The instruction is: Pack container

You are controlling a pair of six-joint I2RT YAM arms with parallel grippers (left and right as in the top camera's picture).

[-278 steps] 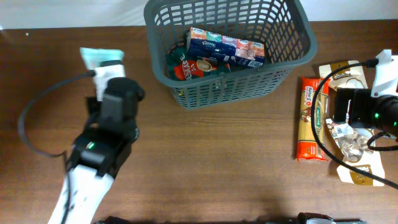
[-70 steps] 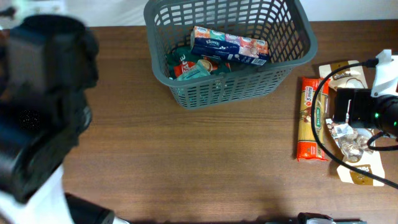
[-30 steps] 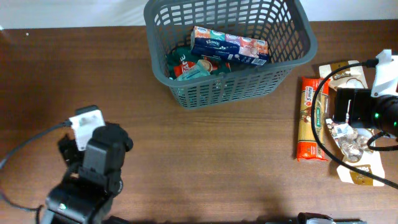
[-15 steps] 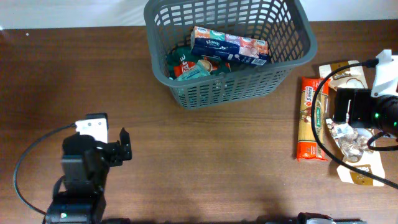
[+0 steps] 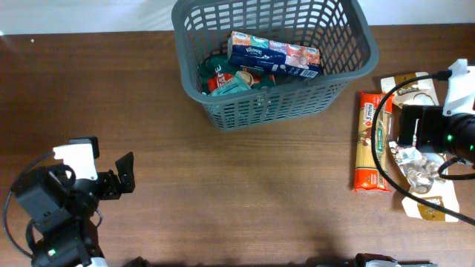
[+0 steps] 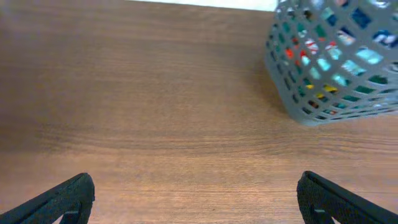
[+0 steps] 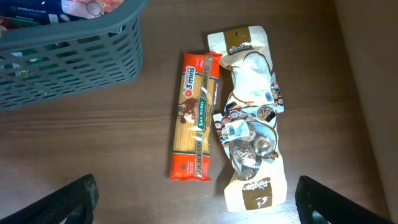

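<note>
From above, you have the container (image 5: 343, 80) at the top centre of the frame. It sits on the wooden table (image 5: 245, 200). Inside it, a blue and orange tissue pack (image 5: 273, 53) lies on top. A red packet (image 5: 217, 78) and a teal packet (image 5: 236, 84) lie lower, toward its left side.

Your left gripper (image 5: 116, 180) is at the lower left of the frame, well apart from the container. Its fingers stand wide apart with nothing between them.

Your right arm (image 5: 427, 130) is at the right edge, over a beige pouch (image 5: 430, 209). Its fingers are hidden from this view. An orange spaghetti pack (image 5: 373, 141) lies lengthwise just left of the pouch.

In the left wrist view, the left gripper (image 6: 199, 205) shows one dark fingertip in each lower corner. The jaws are spread fully, holding and touching nothing. Only bare table shows between them. The container (image 6: 292, 99) is in the upper right, with coloured packets visible through its slots.

In the right wrist view, your right gripper (image 7: 199, 205) is just as wide, with a fingertip in each lower corner. It hangs above the table and grips nothing. The spaghetti pack (image 7: 196, 118) and the pouch (image 7: 249, 124) lie side by side at centre, their edges touching. The container (image 7: 74, 59) fills the upper left corner.
</note>
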